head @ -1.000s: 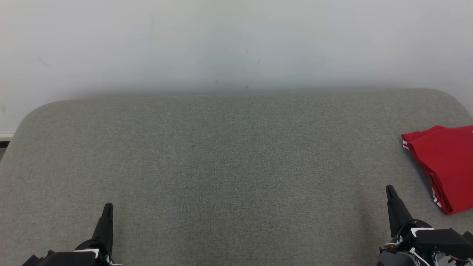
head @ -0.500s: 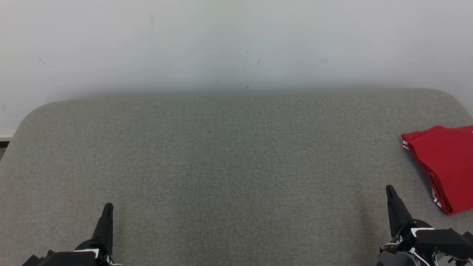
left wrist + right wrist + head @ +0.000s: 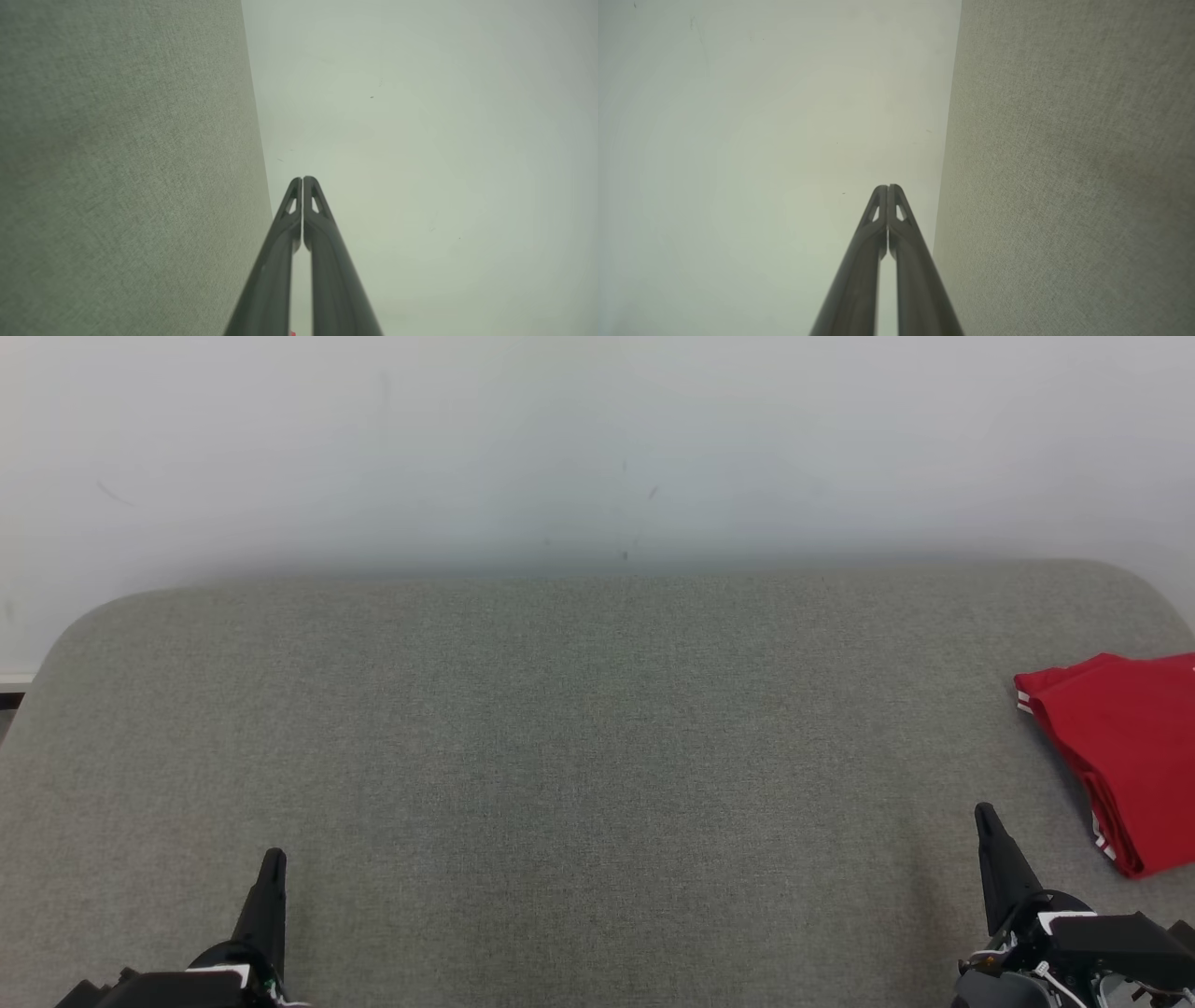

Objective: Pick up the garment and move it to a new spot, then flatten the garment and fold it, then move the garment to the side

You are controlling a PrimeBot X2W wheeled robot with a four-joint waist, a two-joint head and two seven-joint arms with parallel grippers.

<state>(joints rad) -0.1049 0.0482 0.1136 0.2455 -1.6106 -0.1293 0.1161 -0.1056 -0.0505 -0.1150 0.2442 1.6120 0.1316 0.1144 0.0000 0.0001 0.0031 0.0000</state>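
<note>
Lying folded at the right edge of the head view, the red garment [image 3: 1125, 751] looks light, soft and floppy, probably best pinched at its thick folded edge. The left gripper [image 3: 272, 859], lower left, and the right gripper [image 3: 984, 817], lower right, are both closed and empty.

The head camera looks forward and down across the grey woven fabric surface [image 3: 560, 728] toward the plain white wall [image 3: 597, 429]. Both wrist cameras, rolled sideways, share these.

Grey fabric surface [image 3: 579, 728], white wall [image 3: 597, 439]
</note>
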